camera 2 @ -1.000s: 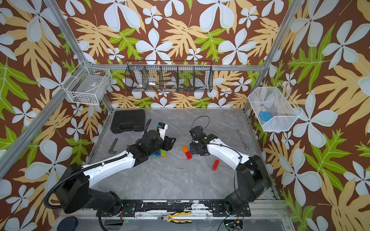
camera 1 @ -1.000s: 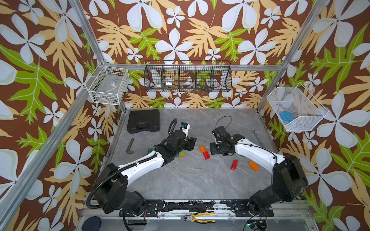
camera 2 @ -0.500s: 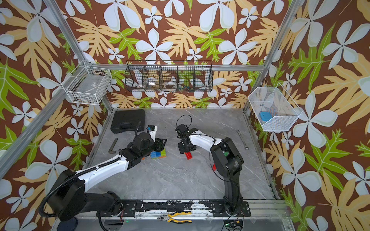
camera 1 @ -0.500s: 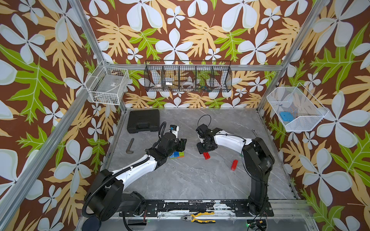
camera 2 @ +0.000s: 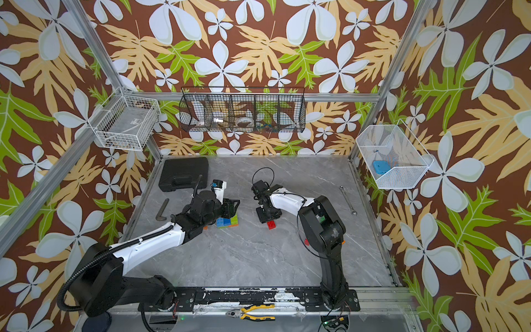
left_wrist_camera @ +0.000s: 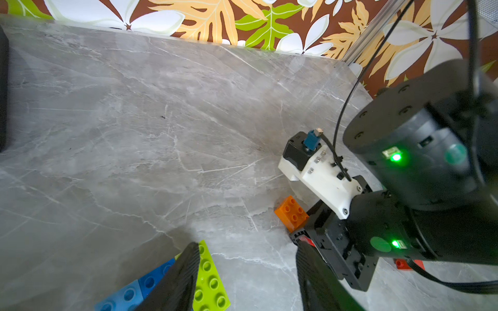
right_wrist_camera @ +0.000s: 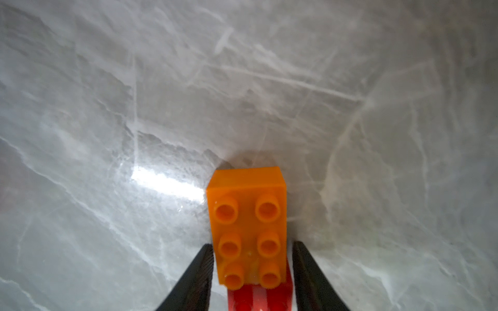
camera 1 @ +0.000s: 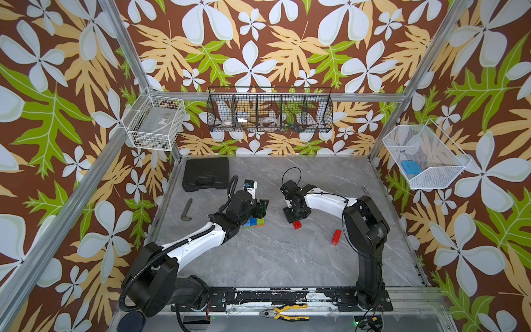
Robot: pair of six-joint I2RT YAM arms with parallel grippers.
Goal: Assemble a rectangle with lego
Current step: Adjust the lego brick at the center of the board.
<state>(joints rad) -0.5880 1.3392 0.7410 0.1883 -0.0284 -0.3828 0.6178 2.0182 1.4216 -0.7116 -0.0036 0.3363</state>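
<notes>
An orange lego brick lies on the grey table, its near end over a red brick. My right gripper points down over it. One pad presses the orange brick's side, the other stands a sliver off. In both top views only the red brick shows under that gripper. My left gripper is open and holds nothing. One of its fingers hangs over a lime brick joined to blue bricks. This cluster lies left of centre. Another red brick lies by the right arm.
A black case sits at the back left, with a bent metal tool near it. A wrench lies by the right wall. Pliers rest on the front rail. Wire baskets hang on the walls.
My right arm has folded in and swung its gripper left, down over the orange and red bricks, and its jaws have narrowed. My left gripper has drawn back slightly to the left.
</notes>
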